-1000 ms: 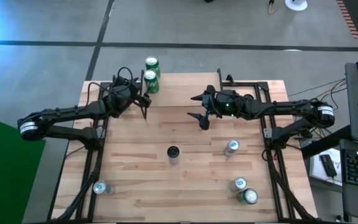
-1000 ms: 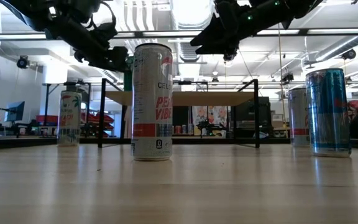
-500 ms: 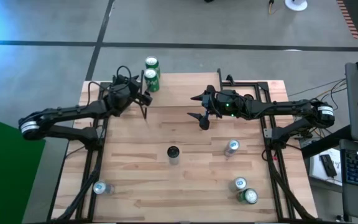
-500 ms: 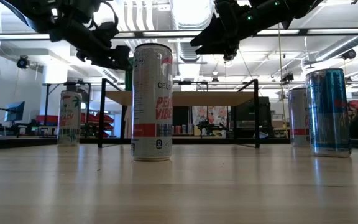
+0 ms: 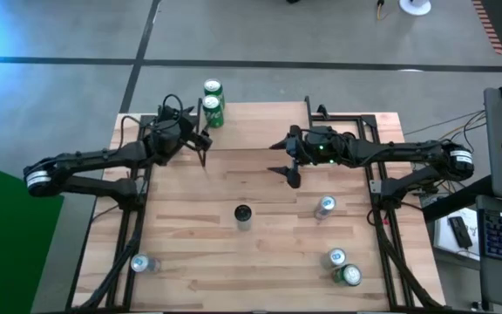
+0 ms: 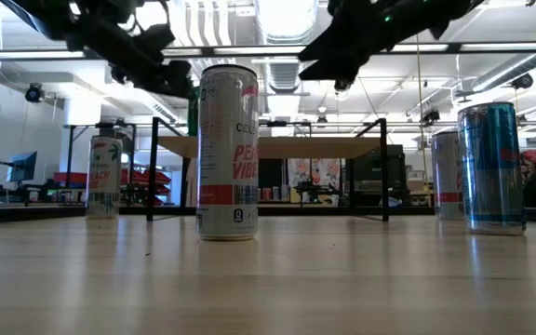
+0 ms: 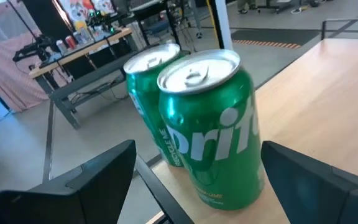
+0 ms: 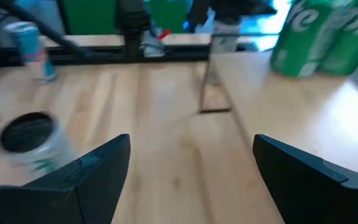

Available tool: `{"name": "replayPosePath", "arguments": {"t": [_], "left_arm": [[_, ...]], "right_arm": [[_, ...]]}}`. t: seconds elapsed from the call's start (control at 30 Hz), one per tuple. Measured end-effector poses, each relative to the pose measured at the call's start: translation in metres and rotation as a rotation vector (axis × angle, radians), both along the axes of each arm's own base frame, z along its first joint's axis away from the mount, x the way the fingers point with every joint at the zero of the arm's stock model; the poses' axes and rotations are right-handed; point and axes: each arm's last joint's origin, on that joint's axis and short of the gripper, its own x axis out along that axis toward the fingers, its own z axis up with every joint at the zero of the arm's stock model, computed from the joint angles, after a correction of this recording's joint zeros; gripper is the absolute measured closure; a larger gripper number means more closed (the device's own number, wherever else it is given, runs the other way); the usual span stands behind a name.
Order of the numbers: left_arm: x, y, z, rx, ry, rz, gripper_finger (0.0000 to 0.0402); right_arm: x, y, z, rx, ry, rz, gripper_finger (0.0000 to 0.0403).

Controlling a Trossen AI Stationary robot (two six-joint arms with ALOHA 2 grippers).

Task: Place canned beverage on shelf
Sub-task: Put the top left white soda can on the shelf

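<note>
The left gripper (image 5: pixel 202 148) is held with fingers spread and empty just beside two green cans (image 7: pixel 213 130) on the shelf (image 5: pixel 260 126). The right gripper (image 5: pixel 290 166), fingers likewise spread, is held above the shelf's near edge. Other cans (image 5: pixel 243 215) are seen on the counter (image 5: pixel 190 244).

Two green cans (image 5: pixel 211 105) at the shelf's (image 5: pixel 260 126) far-left corner, left end effector (image 5: pixel 202 148) just beside them.

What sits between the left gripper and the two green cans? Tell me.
Nothing. In the left wrist view the open left gripper faces the near green can directly, the second green can behind it; only bare shelf wood lies between.
</note>
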Motion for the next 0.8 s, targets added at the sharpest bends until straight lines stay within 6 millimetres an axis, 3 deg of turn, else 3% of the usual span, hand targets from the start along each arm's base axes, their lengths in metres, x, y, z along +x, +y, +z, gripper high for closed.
{"name": "replayPosePath", "arguments": {"t": [0.13,0.23,0.4,0.53,0.8], "left_arm": [[-0.003,-0.022,0.012,0.001,-0.046,-0.110,0.0070],[-0.001,-0.047,0.009,-0.027,-0.072,-0.250,0.0070],[0.005,-0.089,0.002,-0.009,-0.094,-0.316,0.0070],[0.013,-0.118,0.002,0.047,-0.124,-0.358,0.0070],[0.027,-0.132,0.012,0.065,-0.145,-0.490,0.0070]], "right_arm": [[-0.015,0.003,0.012,0.020,0.078,-0.002,0.0074],[-0.030,0.007,0.022,0.037,0.231,0.004,0.0074],[-0.052,0.020,0.041,0.220,0.472,-0.061,0.0074],[-0.057,0.035,0.047,0.353,0.545,-0.108,0.0074],[-0.066,0.075,0.046,0.444,0.726,-0.172,0.0074]]}}
